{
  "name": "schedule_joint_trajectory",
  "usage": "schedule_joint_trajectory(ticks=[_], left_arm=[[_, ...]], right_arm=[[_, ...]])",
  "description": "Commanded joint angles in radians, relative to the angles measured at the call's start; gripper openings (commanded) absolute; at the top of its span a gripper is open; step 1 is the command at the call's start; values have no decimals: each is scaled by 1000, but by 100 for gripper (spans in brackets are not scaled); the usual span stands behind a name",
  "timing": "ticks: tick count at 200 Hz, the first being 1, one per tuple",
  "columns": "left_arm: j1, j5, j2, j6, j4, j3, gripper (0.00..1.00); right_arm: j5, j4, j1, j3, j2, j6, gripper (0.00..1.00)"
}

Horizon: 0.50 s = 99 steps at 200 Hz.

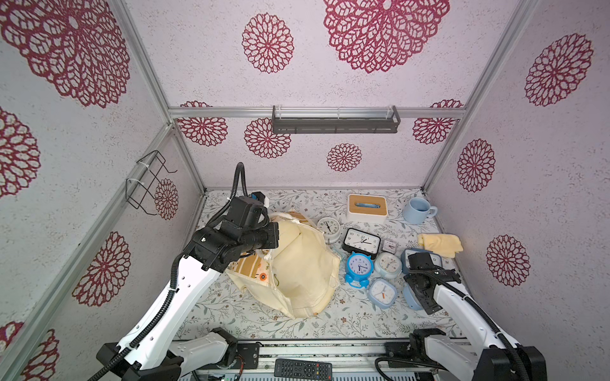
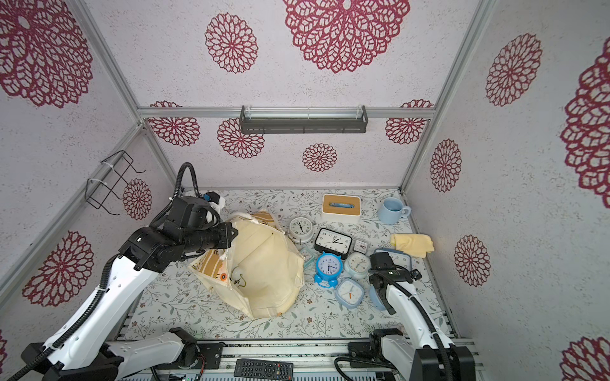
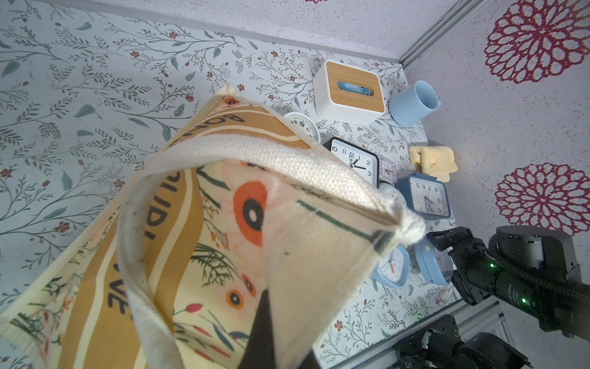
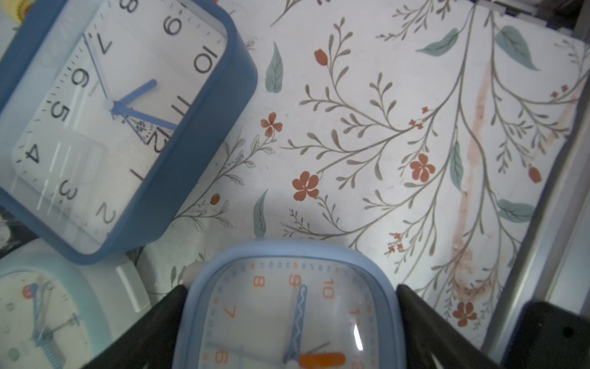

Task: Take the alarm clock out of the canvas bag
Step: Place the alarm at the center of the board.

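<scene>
**Tool work: pinching cloth on one side, clasping a clock on the other**

Pinching with the left tool (image 3: 265, 297), closed tight on a fold of the canvas bag (image 1: 307, 264) next to its webbing handle (image 3: 255, 153), and holding that edge up off the tabletop (image 1: 231, 313) at centre-left of both top views. Clasping with the right tool (image 4: 291, 286), spread wide yet pressing its fingers (image 4: 431, 326) against both sides of the light-blue alarm clock (image 4: 287, 322), so gripping it by the look of the right wrist view. Holding that clock tipped on edge at lower right of both top views, outside the bag and well clear of it toward the frame's right, just beside a pale square clock (image 1: 382, 292) lying flat; not showing whether touching the tabletop or hanging just above it.

Judging the step: finishing the removal, with the setting-down in hand. Calling next for lowering onto the bare tabletop showing beyond the clock in the right wrist view, then easing the jaws apart and backing away low without knocking that flat clock.

Reaching with the left arm (image 1: 171, 297) from lower left, holding the forearm slanted upward and the wrist level above the bag's left edge. Lying low with the right arm (image 1: 462, 313) at lower right, holding the elbow folded and the wrist pitched down close to the tabletop.
</scene>
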Motion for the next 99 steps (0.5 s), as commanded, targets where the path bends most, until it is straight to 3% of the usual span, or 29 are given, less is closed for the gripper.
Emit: schedule_joint_trajectory(ticks=[1,65,99], left_arm=[[8,-11,-20,21,86,53,0],[15,-16,-15,34,74,74,0],[17,-6,-17,29,64,70,0]], right_arm=[[15,45,-16,7,35,40,83],[-17,90,-37,22,110,2,99],[-2,80,-38,45,86,-39,99]])
